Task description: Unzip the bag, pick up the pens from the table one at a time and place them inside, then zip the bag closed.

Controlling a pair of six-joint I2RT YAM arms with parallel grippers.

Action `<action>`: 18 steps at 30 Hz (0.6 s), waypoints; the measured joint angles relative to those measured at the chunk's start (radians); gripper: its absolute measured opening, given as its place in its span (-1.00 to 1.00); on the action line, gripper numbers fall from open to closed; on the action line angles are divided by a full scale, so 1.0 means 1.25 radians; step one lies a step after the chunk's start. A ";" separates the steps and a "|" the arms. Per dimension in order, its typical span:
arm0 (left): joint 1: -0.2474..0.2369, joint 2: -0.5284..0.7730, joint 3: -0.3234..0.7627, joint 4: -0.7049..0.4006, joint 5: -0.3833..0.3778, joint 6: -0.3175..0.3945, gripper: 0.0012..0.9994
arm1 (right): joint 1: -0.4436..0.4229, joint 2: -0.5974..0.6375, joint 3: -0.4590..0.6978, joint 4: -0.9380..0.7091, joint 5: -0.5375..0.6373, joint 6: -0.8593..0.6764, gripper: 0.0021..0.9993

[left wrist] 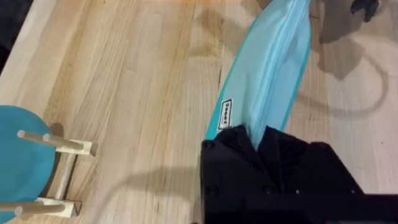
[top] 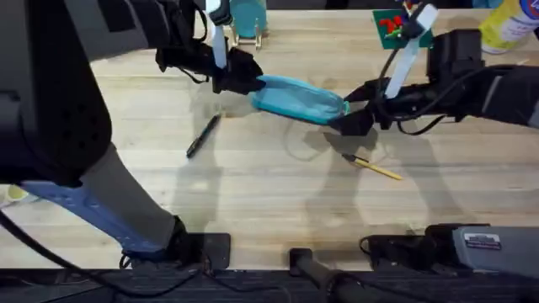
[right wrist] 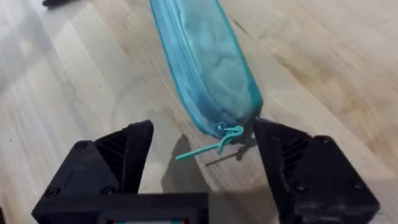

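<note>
The light blue bag (top: pixel 299 98) lies lifted slightly at the back middle of the table (top: pixel 269 194). My left gripper (top: pixel 244 80) is shut on the bag's left end; the left wrist view shows the fabric (left wrist: pixel 267 68) pinched between the black fingers (left wrist: pixel 292 155). My right gripper (top: pixel 354 118) stands open at the bag's right end. In the right wrist view the bag (right wrist: pixel 208 62) tapers toward the gap, its teal zipper pull cord (right wrist: pixel 211 146) between the spread fingers (right wrist: pixel 118 155). A black pen (top: pixel 202 135) lies left of centre and a yellow pen (top: pixel 375 168) lies right of centre.
A round teal object on a wooden stand (top: pixel 247 17) stands at the back, close to my left gripper, and shows again in the left wrist view (left wrist: pixel 25 162). A green and red item (top: pixel 396 25) and a yellow bottle (top: pixel 509 21) sit at the back right.
</note>
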 joint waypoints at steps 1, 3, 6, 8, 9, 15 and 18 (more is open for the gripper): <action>0.000 0.000 0.000 0.000 0.000 0.000 -0.92 | 0.004 0.006 0.000 0.000 0.003 0.002 0.93; 0.000 0.000 0.000 0.000 0.000 0.000 -0.92 | 0.007 0.013 0.000 0.000 0.005 0.005 0.89; 0.000 0.000 0.000 0.000 0.000 0.000 -0.92 | 0.008 0.014 0.000 0.002 0.011 0.015 0.68; 0.000 0.000 0.000 0.000 0.000 0.000 -0.92 | 0.008 0.014 0.000 0.003 0.014 0.019 0.51; 0.000 0.000 0.000 0.000 0.000 0.000 -0.92 | 0.008 0.014 0.000 0.003 0.017 0.021 0.41; 0.000 0.000 0.000 0.005 -0.005 0.000 -0.92 | 0.008 0.014 0.000 0.003 0.034 0.040 -0.60; 0.000 0.000 0.000 0.008 -0.006 0.000 -0.92 | 0.008 0.014 0.000 0.003 0.033 0.044 -0.92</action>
